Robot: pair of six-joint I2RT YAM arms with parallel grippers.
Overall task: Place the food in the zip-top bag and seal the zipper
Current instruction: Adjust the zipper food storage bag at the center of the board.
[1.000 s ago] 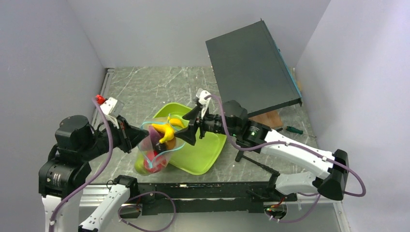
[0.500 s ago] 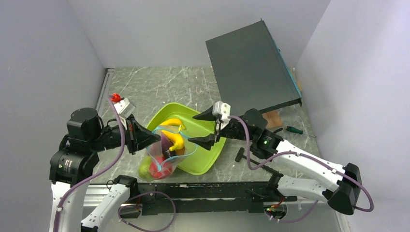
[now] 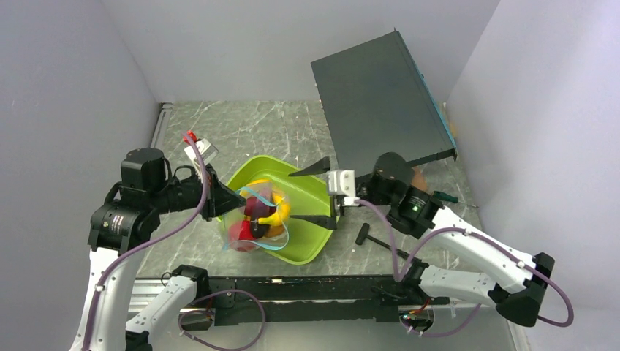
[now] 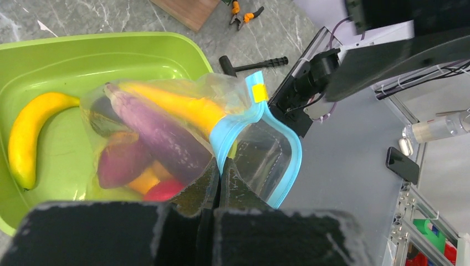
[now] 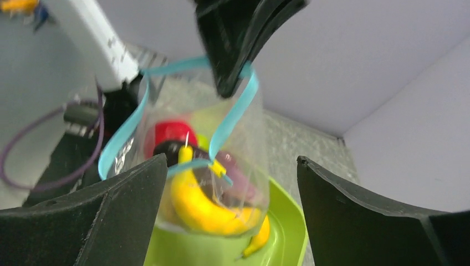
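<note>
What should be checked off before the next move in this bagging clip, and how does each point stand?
1. Left end effector gripping the light-blue zipper strip: ok, shut on it.
2. Right end effector free to act: ok, open and holding nothing.
3. All food inside the clear crinkly plastic zip-top bag: not ok, one loose yellow toy banana lies in the lime-green plastic tray.
4. Bag mouth open for loading: ok, the strip forms a wide loop.
5. Zipper sealed: not ok.
6. Right fingers clear of the bag: cannot tell.
</note>
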